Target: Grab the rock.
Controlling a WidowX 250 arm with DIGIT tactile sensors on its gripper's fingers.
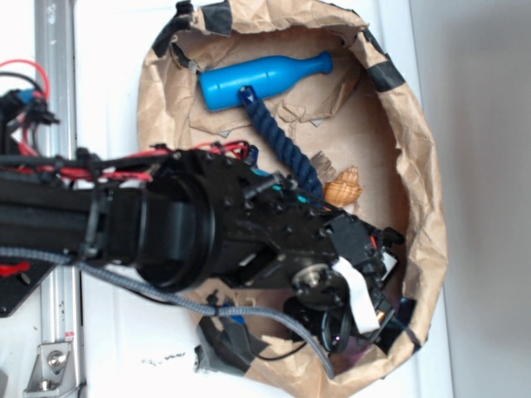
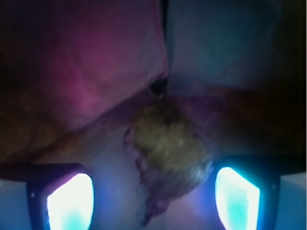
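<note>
Closest in the wrist view, two glowing fingertips [image 2: 69,201] at the bottom corners, spread well apart, nothing pinched. Between them and just beyond, a blurred, pale tan lump — the rock [image 2: 168,153], as far as the soft focus allows — lying in the gap but touching neither pad. Behind it, dim pink and purple folds, too dark to name with any certainty. In the exterior view, nearest the lens, the bulky black arm [image 1: 166,224] reaching in from the left, wrapped with red wires [image 1: 124,170] and a grey braided cable [image 1: 191,308]. At its end, low in the right of the frame, the gripper [image 1: 361,319] dipping down inside the crumpled brown paper bag [image 1: 419,191], its tips hidden by the wrist body; rock not visible from here, presumably under the gripper. Beside the arm's far edge, a small tan ridged seashell [image 1: 343,187] on the paper floor. Next to that, a dark blue twisted rope [image 1: 286,145] running diagonally up and away. At the rope's upper end, a bright blue plastic bottle [image 1: 261,79] lying on its side, neck pointing right. Around the bag's rim, patches of black tape [image 1: 386,76]. Beyond all — white table surface [image 1: 108,91] and a metal rail [image 1: 56,75] at left.
</note>
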